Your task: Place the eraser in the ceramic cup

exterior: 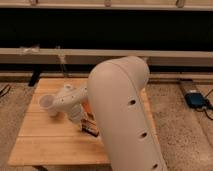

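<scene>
The gripper (81,121) hangs low over the table (45,145), right beside the eraser (91,129) (dark, half hidden by the arm). Whether it has hold, I cannot tell. The cup (47,103) stands near, leftward in view and probably slightly farther back.

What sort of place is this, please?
Likely a robotics lab: a wooden table on speckled floor, a blue device on that floor, and the gripper low by the eraser.

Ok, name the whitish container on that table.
The ceramic cup at the left of the table; the orange dish sits right of it, by the gripper, which hangs beside the eraser.
</scene>
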You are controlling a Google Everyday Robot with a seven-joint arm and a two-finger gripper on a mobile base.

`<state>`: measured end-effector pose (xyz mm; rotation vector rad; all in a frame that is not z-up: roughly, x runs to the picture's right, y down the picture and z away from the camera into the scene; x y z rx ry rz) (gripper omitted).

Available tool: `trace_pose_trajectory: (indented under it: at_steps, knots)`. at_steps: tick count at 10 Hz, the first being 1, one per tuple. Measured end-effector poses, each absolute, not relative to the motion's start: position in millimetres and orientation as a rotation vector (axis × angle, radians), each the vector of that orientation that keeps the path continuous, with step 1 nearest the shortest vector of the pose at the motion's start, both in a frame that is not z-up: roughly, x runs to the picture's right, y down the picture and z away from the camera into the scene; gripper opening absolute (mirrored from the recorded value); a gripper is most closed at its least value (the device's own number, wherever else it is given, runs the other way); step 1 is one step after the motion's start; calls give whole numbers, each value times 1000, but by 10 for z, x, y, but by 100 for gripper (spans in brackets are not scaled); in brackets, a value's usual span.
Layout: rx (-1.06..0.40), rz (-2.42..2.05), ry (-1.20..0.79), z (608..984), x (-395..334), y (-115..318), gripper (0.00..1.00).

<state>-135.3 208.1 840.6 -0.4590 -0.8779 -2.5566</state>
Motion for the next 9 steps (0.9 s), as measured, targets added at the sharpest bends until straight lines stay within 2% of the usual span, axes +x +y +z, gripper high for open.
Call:
trace_pose_trajectory:
  at_steps: [1,3,6,9]
  knots:
    - [-459,-2561,-887,8394,-1356,2091,13]
    - [-419,-2553,-896,8274,-1370,1981,0]
    - [-279,-2531,-898,7860,-1449,1617,0]
    - [-92,-2496,-903,7262,-1528,1142,0]
